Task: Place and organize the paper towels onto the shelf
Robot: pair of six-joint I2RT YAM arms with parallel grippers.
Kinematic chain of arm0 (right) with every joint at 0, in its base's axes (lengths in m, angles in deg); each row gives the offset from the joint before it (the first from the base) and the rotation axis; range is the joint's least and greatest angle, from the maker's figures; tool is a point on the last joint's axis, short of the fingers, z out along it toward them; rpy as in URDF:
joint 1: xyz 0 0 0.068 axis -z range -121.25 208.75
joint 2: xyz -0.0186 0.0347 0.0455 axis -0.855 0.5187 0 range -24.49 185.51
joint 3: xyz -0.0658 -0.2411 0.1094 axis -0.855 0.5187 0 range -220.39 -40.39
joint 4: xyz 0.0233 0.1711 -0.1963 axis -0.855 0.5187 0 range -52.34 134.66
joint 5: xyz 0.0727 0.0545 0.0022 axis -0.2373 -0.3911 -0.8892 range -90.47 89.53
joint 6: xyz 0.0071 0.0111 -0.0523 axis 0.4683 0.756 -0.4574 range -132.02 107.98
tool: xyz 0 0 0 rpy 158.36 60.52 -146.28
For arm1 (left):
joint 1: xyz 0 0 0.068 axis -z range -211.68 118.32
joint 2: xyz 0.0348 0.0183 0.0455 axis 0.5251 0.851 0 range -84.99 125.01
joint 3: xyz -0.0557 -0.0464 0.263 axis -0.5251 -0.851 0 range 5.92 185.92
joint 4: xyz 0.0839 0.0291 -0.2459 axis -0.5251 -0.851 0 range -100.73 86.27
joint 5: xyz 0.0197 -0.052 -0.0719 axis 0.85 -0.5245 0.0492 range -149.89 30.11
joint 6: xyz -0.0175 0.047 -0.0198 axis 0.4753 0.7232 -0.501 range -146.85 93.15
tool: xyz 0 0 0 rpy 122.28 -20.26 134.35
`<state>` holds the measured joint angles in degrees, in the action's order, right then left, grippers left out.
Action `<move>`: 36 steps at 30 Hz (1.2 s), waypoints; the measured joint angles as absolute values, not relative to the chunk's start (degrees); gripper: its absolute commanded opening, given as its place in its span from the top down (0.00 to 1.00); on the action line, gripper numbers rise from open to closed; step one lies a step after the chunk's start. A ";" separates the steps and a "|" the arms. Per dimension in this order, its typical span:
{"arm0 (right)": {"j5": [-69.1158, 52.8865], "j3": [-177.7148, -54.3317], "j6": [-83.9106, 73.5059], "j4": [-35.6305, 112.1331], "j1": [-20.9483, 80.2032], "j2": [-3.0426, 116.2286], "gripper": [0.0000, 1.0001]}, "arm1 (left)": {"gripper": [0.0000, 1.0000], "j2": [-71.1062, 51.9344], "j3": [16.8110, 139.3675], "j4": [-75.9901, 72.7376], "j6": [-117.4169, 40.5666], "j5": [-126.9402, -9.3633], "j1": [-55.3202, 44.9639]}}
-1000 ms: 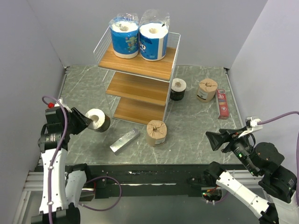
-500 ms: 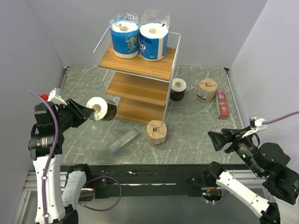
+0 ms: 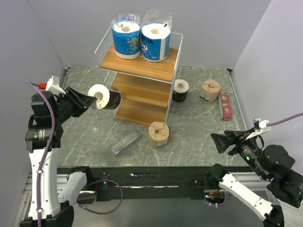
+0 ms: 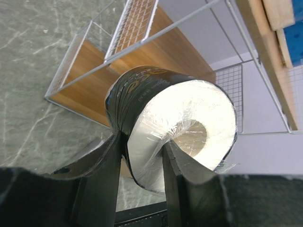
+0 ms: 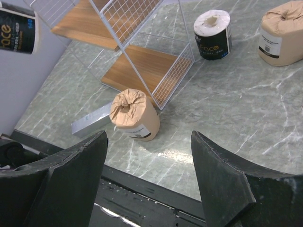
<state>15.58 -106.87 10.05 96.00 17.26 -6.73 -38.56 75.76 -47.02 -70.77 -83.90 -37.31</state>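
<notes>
Grey walls (image 3: 42, 28), marbled green-grey table (image 3: 203, 127), shelf (image 3: 142, 67) at the back with two blue rolls (image 3: 126, 40) on its top tier, a black roll (image 3: 180, 90) and two brown rolls (image 3: 158, 135) standing on the table right of and before it, left gripper (image 3: 93, 100) pinching a black-wrapped roll (image 3: 111, 98) midair left of its middle tier, right gripper (image 3: 218, 143) jaws spread, empty, off its front-right.

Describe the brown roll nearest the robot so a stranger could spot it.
Find the white wire shelf mid-table. Just off its near right corner stands the brown paper roll, a silver bar to its left. Its twin sits farther back, beside a red box.
</notes>
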 measured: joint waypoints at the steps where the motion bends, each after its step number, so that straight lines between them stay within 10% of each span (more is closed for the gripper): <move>1: 15.56 -106.85 10.14 95.98 17.26 -6.73 0.22 | 0.72 -38.08 75.98 -46.58 -71.23 -83.70 -36.56; 19: 15.36 -106.80 10.68 95.96 17.26 -6.73 0.22 | 0.70 -27.58 80.09 -40.66 -76.30 -71.64 -21.66; 31: 15.08 -106.80 11.05 95.96 17.26 -6.73 0.22 | 0.29 -22.71 82.65 -37.36 -78.35 -66.13 -17.59; 36: 14.99 -106.82 11.12 96.02 17.26 -6.73 0.22 | 0.28 -22.89 84.62 -36.94 -77.94 -63.66 -17.55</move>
<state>14.99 -106.82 11.12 96.02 17.26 -6.73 -22.89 84.62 -36.94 -77.94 -63.66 -17.55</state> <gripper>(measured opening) 0.778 0.755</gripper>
